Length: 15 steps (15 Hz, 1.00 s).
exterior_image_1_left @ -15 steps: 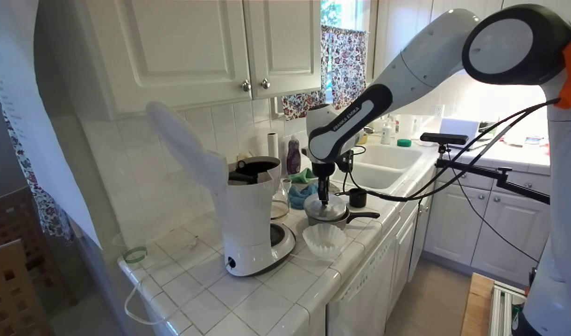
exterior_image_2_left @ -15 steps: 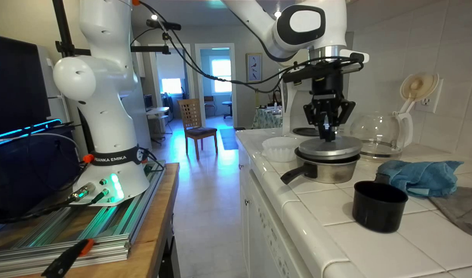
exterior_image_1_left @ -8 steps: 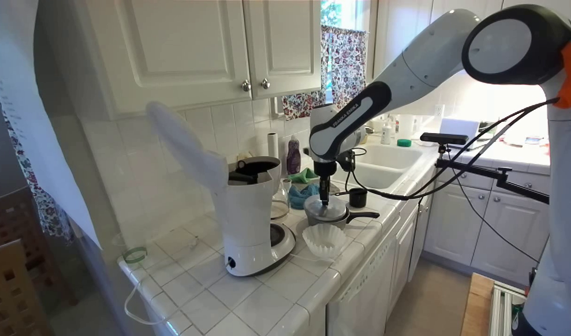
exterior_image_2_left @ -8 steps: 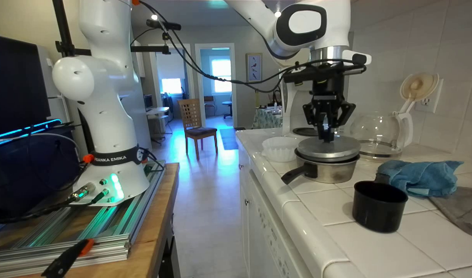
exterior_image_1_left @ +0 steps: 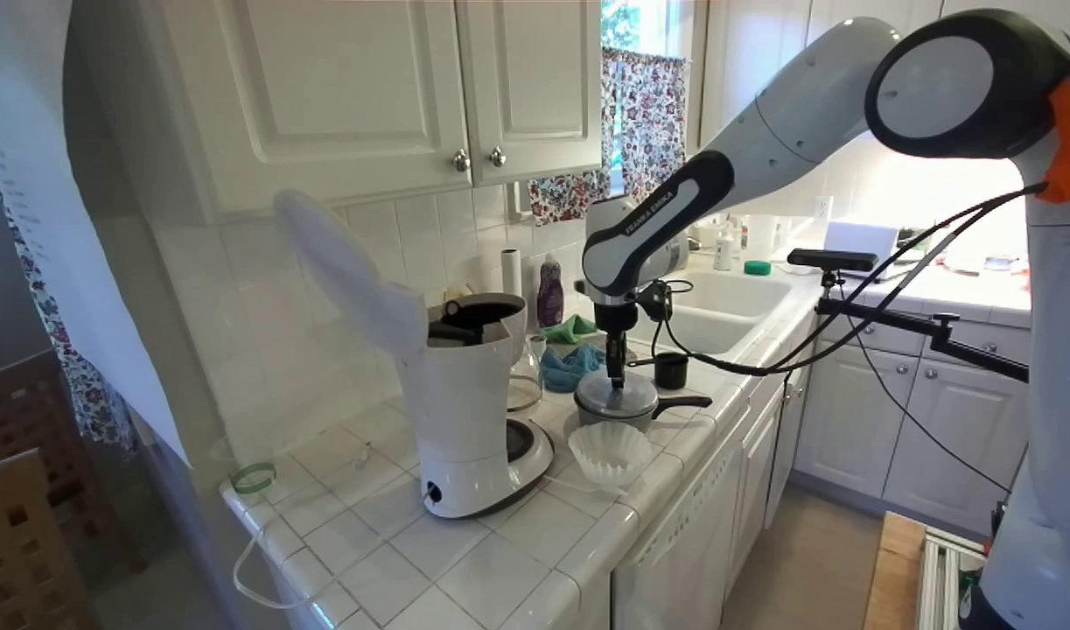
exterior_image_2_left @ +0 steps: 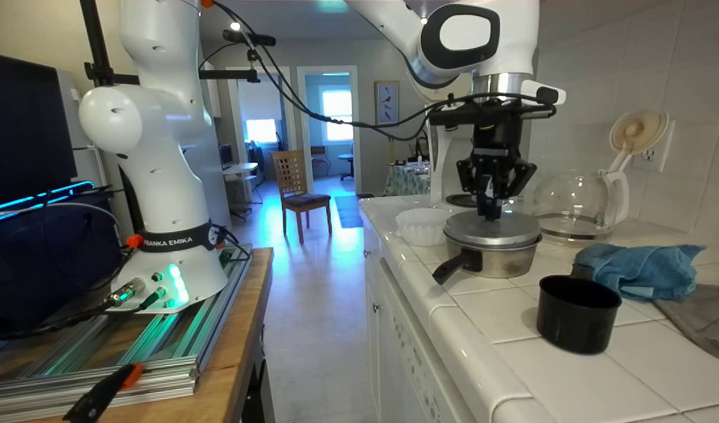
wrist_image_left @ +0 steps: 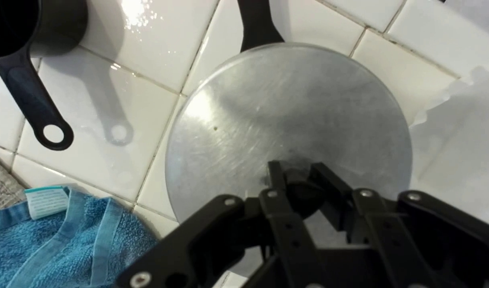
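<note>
Wrist view: my black gripper [wrist_image_left: 296, 165] clamps a round grey metal lid [wrist_image_left: 288, 108] by its dark knob [wrist_image_left: 303, 193]. Beneath lies a steel saucepan [exterior_image_2_left: 506, 264].

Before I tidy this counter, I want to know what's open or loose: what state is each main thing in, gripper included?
Saucepan: upright, covered
Pot lid: on the pan, looks level
Gripper: closed on the lid's knob
Paper filter: upright, opened out
Coffee maker: standing, top open
Glass carafe: upright, lid raised
Black cup: upright, uncovered
Blue cloth: crumpled
Purple bottle: upright
</note>
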### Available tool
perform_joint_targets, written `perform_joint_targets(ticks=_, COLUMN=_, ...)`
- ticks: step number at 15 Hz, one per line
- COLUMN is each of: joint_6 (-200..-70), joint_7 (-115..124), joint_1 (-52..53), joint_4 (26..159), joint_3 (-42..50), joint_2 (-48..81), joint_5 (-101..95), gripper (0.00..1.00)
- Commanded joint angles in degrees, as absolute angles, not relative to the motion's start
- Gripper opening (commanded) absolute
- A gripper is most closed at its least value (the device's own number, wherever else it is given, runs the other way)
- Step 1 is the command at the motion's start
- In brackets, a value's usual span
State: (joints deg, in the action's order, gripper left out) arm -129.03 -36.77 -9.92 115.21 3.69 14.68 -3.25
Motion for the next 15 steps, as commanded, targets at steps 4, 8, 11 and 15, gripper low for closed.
perform_joint_targets(ticks=4, joint_6=-127.5, joint_7=-36.4, joint_1=-10.7, joint_4=112.6, joint_3=3.9, joint_2=16.2, joint_5=-2.7, gripper=0.51)
perform_joint_targets(ticks=8, joint_6=-129.7, joint_7=-35.3, joint_1=-10.9, joint_4=112.8, joint_3=4.0, joint_2=15.1, joint_5=-1.7, gripper=0.79)
perform_joint_targets(ticks=11, joint_6=-131.0, joint_7=-32.8, joint_1=-11.7, joint_4=113.5, joint_3=3.7, joint_2=13.4, joint_5=2.4, gripper=0.98)
perform_joint_targets(ticks=15, joint_6=-129.0, joint_7=-28.3, joint_1=-11.7, joint_4=113.6, joint_3=3.9, joint_2=11.9, joint_5=7.8, gripper=1.00)
